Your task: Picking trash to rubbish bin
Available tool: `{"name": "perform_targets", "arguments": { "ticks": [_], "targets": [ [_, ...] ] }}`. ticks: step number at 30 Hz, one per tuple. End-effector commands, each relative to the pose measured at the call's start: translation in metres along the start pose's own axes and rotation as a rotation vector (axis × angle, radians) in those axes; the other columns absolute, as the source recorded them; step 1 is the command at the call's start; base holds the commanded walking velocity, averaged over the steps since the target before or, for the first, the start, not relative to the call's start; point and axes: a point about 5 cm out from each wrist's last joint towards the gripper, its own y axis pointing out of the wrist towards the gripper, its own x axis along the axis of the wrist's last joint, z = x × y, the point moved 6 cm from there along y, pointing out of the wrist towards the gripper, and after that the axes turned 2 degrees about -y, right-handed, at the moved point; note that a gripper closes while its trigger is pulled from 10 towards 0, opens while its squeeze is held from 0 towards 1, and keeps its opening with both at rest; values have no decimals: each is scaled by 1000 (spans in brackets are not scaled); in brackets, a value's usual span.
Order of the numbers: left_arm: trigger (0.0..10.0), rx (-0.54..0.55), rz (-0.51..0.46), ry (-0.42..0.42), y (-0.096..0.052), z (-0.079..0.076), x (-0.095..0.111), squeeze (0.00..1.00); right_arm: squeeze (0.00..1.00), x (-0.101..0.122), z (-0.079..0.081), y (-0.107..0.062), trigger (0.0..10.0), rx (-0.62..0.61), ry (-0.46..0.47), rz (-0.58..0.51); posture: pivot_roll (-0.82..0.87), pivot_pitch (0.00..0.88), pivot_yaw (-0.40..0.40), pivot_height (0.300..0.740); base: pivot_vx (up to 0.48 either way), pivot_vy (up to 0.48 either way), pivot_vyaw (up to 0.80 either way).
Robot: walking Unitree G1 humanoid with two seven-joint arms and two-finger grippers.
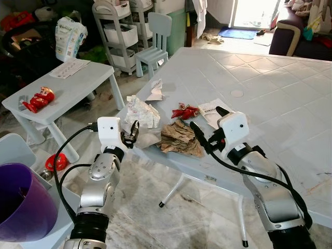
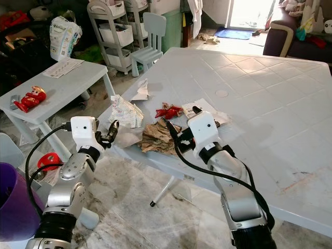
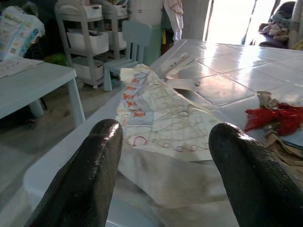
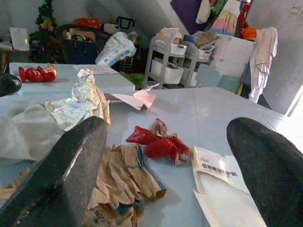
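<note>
We're barely starting: crumpled wrapper (image 1: 141,112), brown paper (image 1: 180,139), red scrap (image 1: 184,110) all lying on the surface (image 1: 270,93). Left pincer (image 1: 132,132) & right pincer (image 1: 206,129) hovering released, nothing in purple bin (image 1: 23,202) yet, afaict.

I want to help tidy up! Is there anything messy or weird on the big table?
Yes. Litter is bunched at the big table's near corner: a crumpled patterned wrapper, torn brown paper, a scrunched red wrapper, a white leaflet and a torn paper scrap. Both grippers, left and right, are open beside it.
</note>
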Motion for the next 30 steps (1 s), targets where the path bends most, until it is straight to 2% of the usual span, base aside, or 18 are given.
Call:
{"name": "perform_targets", "arguments": {
  "ticks": [1, 11, 16, 18, 25, 30],
  "targets": [
    [10000, 1, 18, 3, 0, 2, -4, 0, 0, 8, 2, 1, 10000, 8, -10, -23, -31, 0, 54, 740, 0, 0, 0],
    [10000, -22, 26, 5, 0, -2, -4, 0, 0, 13, 0, 5, 10000, 5, -31, -36, -27, 2, 67, 740, 0, 0, 0],
    [10000, -44, 80, 22, -4, -5, -16, 0, 0, 14, -1, 5, 10000, 3, -33, -36, -27, 6, 65, 740, 0, 0, 0],
    [10000, -90, 122, 21, -7, -11, -25, 0, 0, 13, 0, 5, 10000, 7, -36, -34, -26, 9, 63, 740, 0, 0, 0],
    [10000, -148, 157, 26, -8, -20, -32, 0, 0, 13, 0, 6, 10000, 8, -42, -32, -28, 6, 66, 740, 0, 0, 0],
    [10000, -219, 165, 50, -8, -33, -34, 0, 0, 13, 1, 7, 10000, 5, -44, -33, -29, 4, 70, 740, 0, 0, 0]
  ]
}}
